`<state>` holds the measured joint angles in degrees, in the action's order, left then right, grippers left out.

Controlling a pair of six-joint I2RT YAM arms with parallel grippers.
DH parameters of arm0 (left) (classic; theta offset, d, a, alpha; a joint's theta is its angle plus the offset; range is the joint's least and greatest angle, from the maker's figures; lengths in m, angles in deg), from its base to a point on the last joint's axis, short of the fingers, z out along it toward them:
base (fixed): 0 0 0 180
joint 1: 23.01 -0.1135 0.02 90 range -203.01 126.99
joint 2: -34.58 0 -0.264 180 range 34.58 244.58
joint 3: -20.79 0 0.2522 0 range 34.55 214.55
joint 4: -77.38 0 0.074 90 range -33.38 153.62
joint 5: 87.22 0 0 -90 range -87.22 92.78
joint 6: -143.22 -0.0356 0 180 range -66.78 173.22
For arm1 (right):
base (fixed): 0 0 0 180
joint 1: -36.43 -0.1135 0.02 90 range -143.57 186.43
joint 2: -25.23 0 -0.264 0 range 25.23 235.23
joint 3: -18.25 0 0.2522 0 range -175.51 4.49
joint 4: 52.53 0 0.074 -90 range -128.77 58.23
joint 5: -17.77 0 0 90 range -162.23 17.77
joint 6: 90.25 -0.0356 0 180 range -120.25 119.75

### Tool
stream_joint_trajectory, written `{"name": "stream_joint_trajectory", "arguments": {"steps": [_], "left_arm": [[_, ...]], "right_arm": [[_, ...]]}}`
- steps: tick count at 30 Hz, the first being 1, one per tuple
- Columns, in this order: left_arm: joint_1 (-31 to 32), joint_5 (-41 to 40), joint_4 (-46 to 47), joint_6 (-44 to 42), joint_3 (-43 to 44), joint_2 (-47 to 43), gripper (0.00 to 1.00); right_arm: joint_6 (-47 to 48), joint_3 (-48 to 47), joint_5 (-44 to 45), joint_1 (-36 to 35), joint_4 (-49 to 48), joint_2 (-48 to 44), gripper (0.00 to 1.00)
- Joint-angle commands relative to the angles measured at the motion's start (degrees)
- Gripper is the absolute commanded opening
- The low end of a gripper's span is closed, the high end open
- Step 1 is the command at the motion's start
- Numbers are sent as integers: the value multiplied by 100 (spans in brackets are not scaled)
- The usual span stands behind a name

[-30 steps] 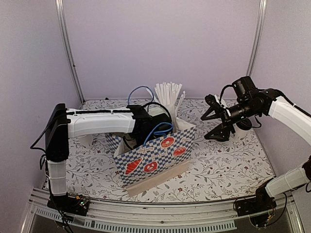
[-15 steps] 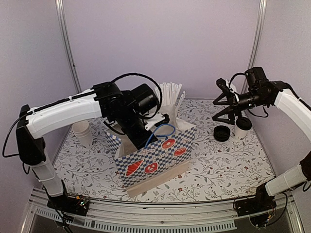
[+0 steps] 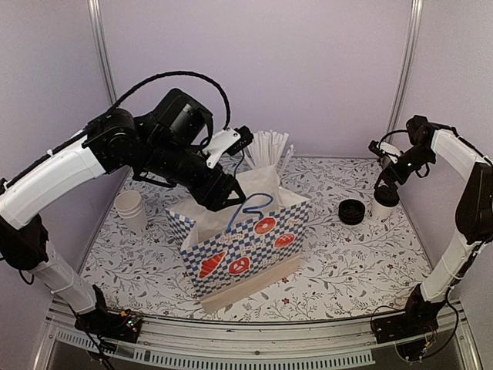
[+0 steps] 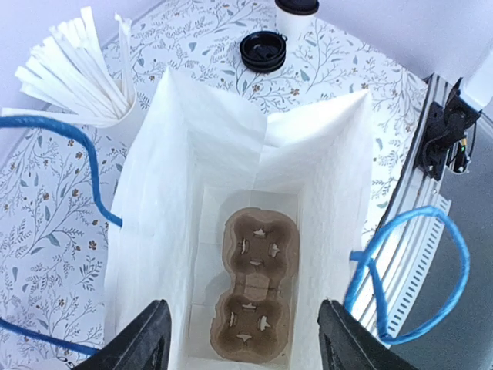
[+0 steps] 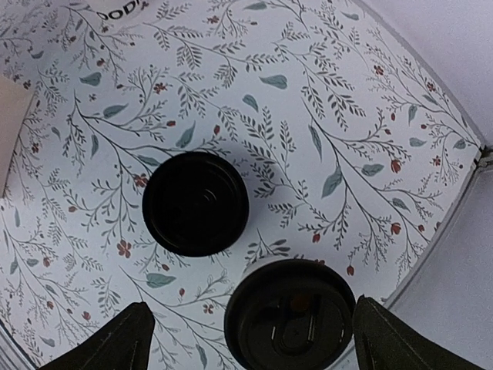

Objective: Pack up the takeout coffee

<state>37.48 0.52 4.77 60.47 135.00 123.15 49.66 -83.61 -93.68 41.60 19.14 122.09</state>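
The takeout coffee point(image 3: 383, 203), a white cup with a black lid, stands at the right of the table. My right gripper point(image 3: 388, 176) hangs just above it, open. In the right wrist view the lid point(image 5: 289, 317) lies between my spread fingertips point(image 5: 117, 344), untouched. The blue-and-white checked bag point(image 3: 248, 243) stands open mid-table. My left gripper point(image 3: 219, 187) hovers open over its mouth, holding nothing. From the left wrist view a brown cup carrier point(image 4: 257, 289) lies on the bag's floor, and the coffee point(image 4: 296, 7) shows at the top edge.
A loose stack of black lids point(image 3: 352, 210) sits just left of the coffee, point(image 5: 195, 203) in the right wrist view. A cup of white straws point(image 3: 266, 151) stands behind the bag. Stacked white cups point(image 3: 129, 208) are at the left. Blue bag handles point(image 4: 404, 270) arch beside my left fingers.
My left arm has risen out of the bag, its jaws spreading wider. My right arm has swung right and back until it is above the coffee cup.
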Motion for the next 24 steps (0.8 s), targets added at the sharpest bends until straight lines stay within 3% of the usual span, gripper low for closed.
{"name": "stream_joint_trajectory", "arguments": {"steps": [1, 5, 11, 24], "left_arm": [[69, 83, 554, 56, -83, -187, 68], [69, 144, 645, 92, -243, -306, 68], [77, -72, 636, 100, -377, -341, 68], [78, -131, 599, 124, -528, -310, 68]], "right_arm": [[521, -259, 1024, 54, 335, 167, 93], [530, -448, 1501, 67, 393, 383, 99], [548, -892, 1815, 72, 841, 969, 99], [467, -1276, 1583, 72, 1148, 1415, 99]]}}
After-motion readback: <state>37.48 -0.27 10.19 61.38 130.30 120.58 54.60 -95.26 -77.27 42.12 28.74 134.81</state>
